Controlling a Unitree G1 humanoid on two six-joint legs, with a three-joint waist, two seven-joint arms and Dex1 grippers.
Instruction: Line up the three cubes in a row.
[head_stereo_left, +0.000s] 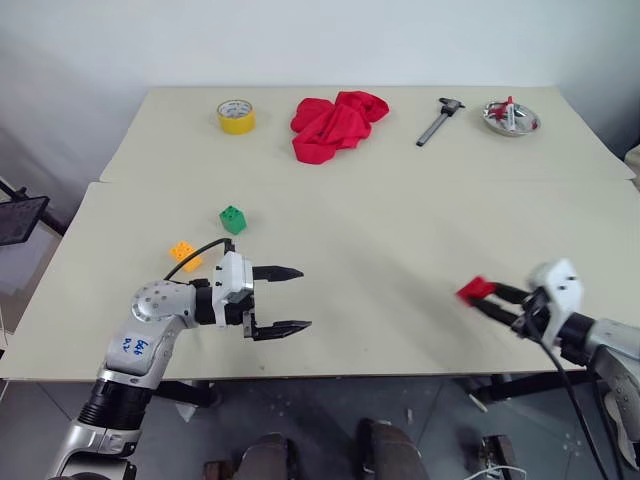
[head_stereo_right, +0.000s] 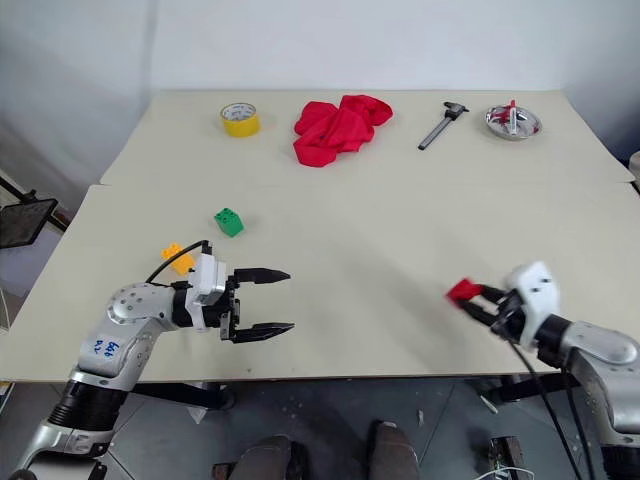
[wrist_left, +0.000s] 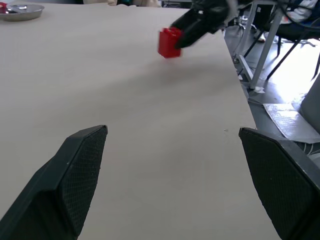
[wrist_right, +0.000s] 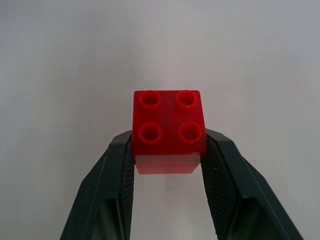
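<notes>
right gripper (head_stereo_left: 487, 297) gripping 1 red cube (wrist_right: 168, 129), 3 cubes

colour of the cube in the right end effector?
Red. The cube, four studs on top, shows best in the right wrist view.

Surface: I see two pale beige tables (head_stereo_left: 400, 230) butted together.
Near table: green cube (head_stereo_left: 232, 219) and orange-yellow cube (head_stereo_left: 184, 254) lie near each other at my left.
Far table: yellow tape roll (head_stereo_left: 236, 116), red cloth (head_stereo_left: 335, 124), grey tool (head_stereo_left: 439, 120), metal dish (head_stereo_left: 511, 119).
</notes>
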